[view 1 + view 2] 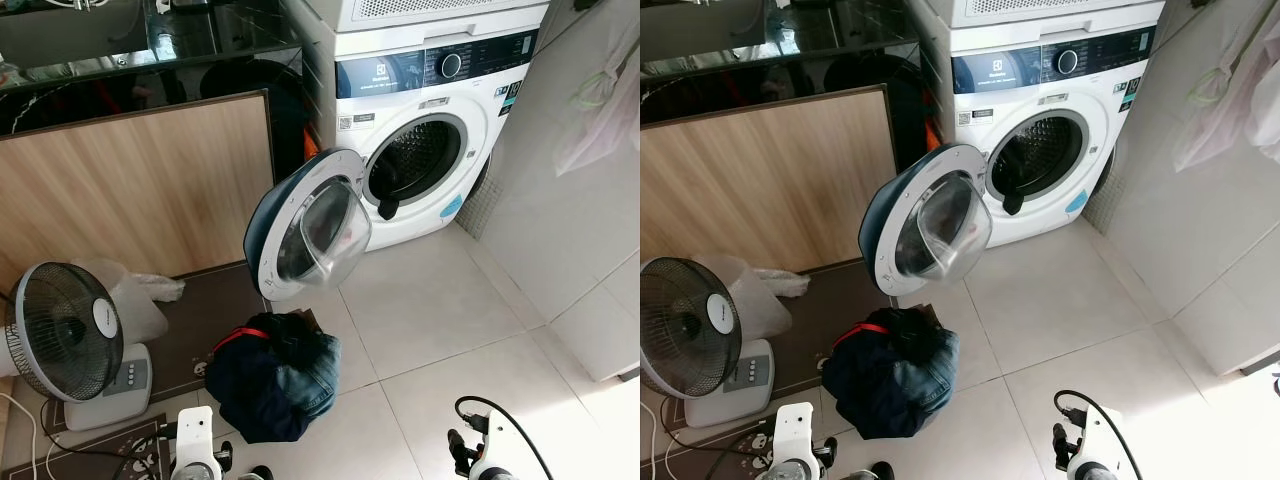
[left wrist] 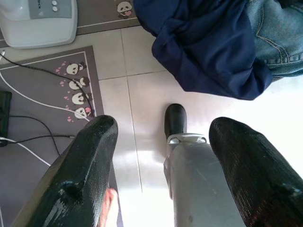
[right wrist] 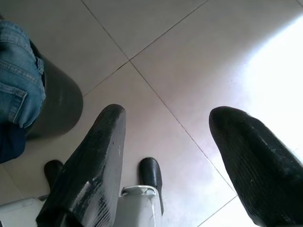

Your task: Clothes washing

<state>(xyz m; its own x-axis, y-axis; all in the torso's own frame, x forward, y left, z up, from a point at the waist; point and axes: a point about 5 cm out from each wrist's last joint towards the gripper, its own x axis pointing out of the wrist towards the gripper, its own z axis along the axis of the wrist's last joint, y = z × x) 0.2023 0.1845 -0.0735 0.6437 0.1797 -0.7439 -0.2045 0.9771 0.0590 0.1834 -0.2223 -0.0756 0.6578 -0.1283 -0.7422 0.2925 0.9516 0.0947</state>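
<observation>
The white Electrolux washing machine [image 1: 430, 110] stands against the far wall, its round drum opening facing out toward the robot. A dark garment [image 1: 388, 206] hangs over the lower lip of that opening. The machine's round door [image 1: 305, 228] is swung wide to the left of the opening, its clear bowl bulging outward. In front of the machine and just below the door, on the tiled floor [image 1: 440, 330], sits a dark bin heaped with clothes [image 1: 272, 372]: navy fabric and blue jeans spilling over the rim. A white pedestal fan [image 1: 68, 335] stands left of the bin. The left hand [image 2: 163, 161] hangs over the floor near the bin, fingers spread apart, gripping nothing. The right hand [image 3: 165, 156] hangs likewise, fingers apart and empty.
</observation>
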